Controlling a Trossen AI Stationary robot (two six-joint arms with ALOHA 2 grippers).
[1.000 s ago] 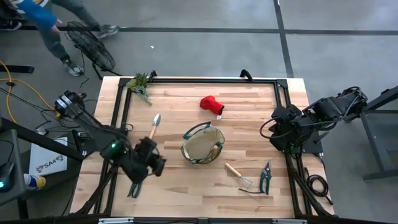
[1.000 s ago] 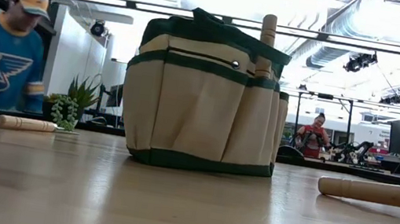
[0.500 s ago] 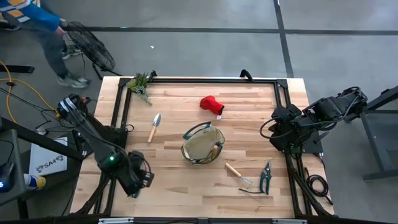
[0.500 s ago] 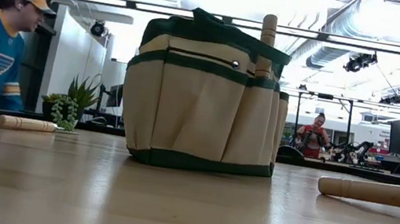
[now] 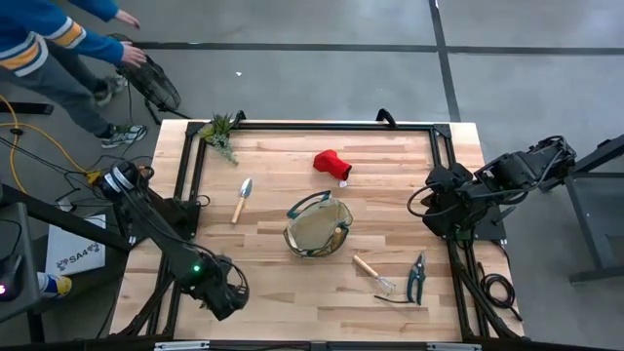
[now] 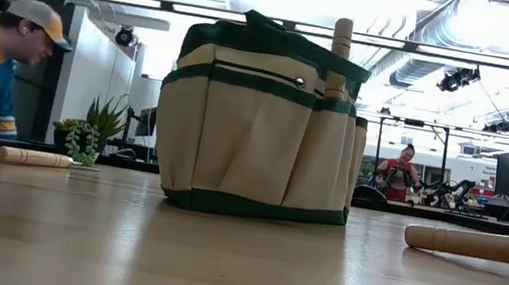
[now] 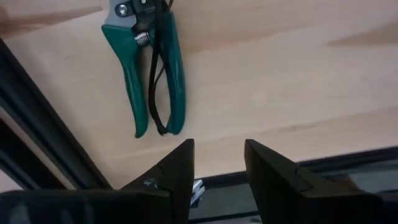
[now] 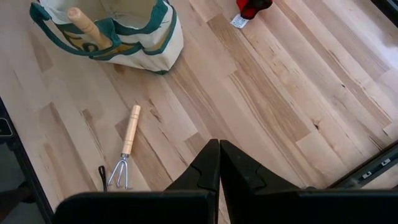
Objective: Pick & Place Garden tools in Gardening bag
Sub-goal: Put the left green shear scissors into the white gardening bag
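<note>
Over the table's front left corner, the left gripper (image 5: 226, 295) had moved down and outward from where it hung a second before, near the trowel (image 5: 240, 199). Its fingers (image 7: 177, 171) stood apart, holding nothing, just short of a green-handled pruner (image 7: 149, 68) whose blades ran out of the wrist view. From above, the arm hid that pruner. The right gripper (image 8: 219, 163) waited at the right edge, fingers together. Mid-table sat the gardening bag (image 5: 318, 226), a wooden handle (image 6: 341, 42) poking out; rake (image 5: 372, 274), second pruner (image 5: 416, 276) and red glove (image 5: 331, 165) lay around it on open board.
</note>
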